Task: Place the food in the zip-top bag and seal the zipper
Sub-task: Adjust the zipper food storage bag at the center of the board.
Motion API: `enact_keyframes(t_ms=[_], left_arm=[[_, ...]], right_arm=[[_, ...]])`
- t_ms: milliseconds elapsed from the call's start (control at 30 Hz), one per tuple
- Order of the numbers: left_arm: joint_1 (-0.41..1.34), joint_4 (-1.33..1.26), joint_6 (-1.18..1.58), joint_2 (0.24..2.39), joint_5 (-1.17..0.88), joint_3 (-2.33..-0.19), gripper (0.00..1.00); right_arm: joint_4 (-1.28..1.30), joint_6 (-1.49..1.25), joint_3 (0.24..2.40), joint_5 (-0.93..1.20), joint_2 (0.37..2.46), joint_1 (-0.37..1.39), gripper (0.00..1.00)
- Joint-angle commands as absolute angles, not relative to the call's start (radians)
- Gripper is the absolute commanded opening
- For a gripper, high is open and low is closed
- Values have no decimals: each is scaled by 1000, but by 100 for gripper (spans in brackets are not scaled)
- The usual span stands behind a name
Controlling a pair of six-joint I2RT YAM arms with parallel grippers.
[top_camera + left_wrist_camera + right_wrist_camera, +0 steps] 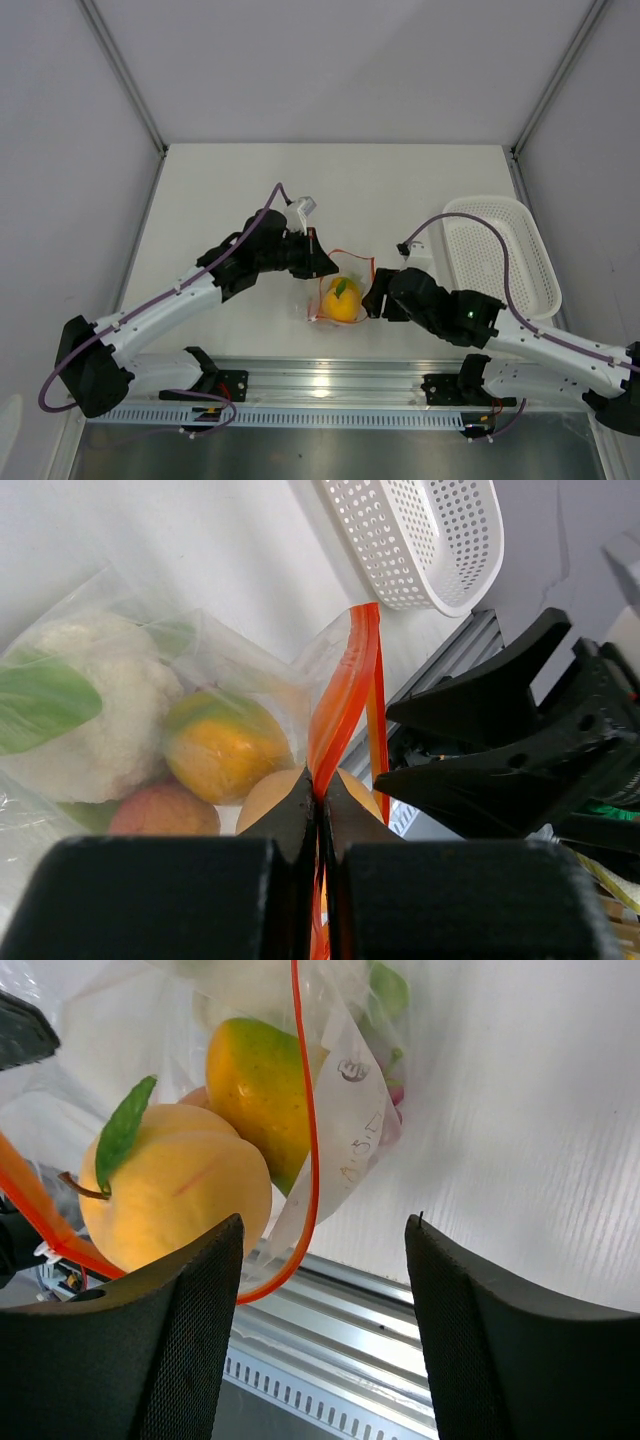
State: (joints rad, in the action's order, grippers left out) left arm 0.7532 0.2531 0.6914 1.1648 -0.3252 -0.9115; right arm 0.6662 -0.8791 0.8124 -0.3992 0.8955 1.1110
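Observation:
The clear zip-top bag [350, 272] hangs just above the table's near edge, between my two grippers. Inside it is the food: a yellow peach with a green leaf [175, 1195], a yellow-green fruit [260, 1085], a white-green vegetable piece [90, 710] and a reddish fruit [165, 812]. My left gripper [320, 798] is shut on the red-orange zipper [345, 695] at the bag's left end. My right gripper [325, 1225] stands open at the bag's right side. A loop of the zipper [313, 1175] hangs just inside its left finger [190, 1330], and neither pad presses it.
A white perforated basket [500, 255] sits at the right of the table, behind the right arm. The metal rail [330, 380] runs along the near edge just below the bag. Grey walls enclose the table on the left, back and right.

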Motion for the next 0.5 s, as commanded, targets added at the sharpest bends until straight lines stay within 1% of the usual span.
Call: enact_keyframes(t_ms=[0,167,267,300,367,400,467], left_arm=[[755,244,689,1137,-324,-908,1],[753,253,686,1127,-319,-907,1],[753,250,689,1124,-321,-900,1],[753,249,690,1124,-321,-897,0],[753,250,689,1123,-321,-894,1],[755,252,689,1120,-319,-894,1],[753,253,687,1120,-319,-896,1]], right_arm=[[589,-913,802,-380,913,1111,67],[581,-919,796,-377,956,1112,63],[563,-920,781,-374,959,1112,59],[560,-919,776,-370,959,1112,54],[539,-919,770,-356,962,1112,46],[532,-919,766,-351,962,1111,39],[505,-919,761,-330,966,1111,32]])
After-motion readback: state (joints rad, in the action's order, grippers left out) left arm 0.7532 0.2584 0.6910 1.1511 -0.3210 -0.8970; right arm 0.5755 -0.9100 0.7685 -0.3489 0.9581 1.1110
